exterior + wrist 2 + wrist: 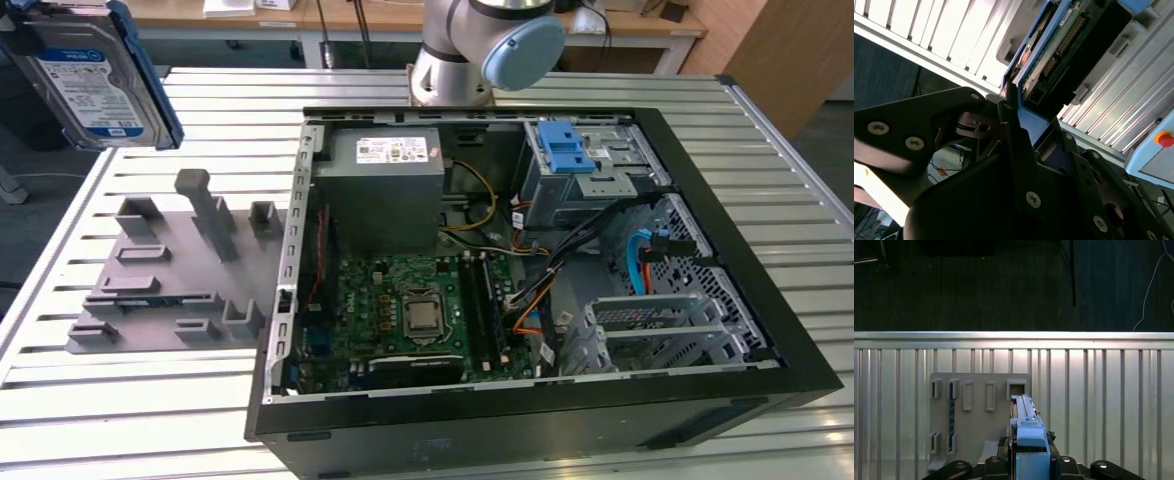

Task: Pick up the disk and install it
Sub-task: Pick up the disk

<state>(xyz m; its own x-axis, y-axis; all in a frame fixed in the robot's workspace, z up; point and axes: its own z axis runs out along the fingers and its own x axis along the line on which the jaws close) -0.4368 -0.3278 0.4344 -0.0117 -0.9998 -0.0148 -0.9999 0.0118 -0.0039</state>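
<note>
Slatted metal desk (147,410) carries an open computer case (534,415) and, on the exterior view's left, a grey slotted fixture (174,270). From my seat, the pick-up looks done and the carry is the step in hand: the disk (91,75) hangs in the air at the exterior view's upper left, well clear of the desk and well apart from the case. In the second wrist view the tool (1026,120) is pinching the disk by the end of its blue carrier, one finger on each side.

I judge that installing it calls for bringing the disk across to the empty metal cage inside the case, at the exterior view's lower right, and squaring the carrier with that bay so it slides in without catching the cables nearby.

The disk itself is a flat silver slab with a blue-and-white label, framed in blue plastic. It stands nearly on end, slightly tilted. Its underside shows a green circuit board and a dark connector row.
</note>
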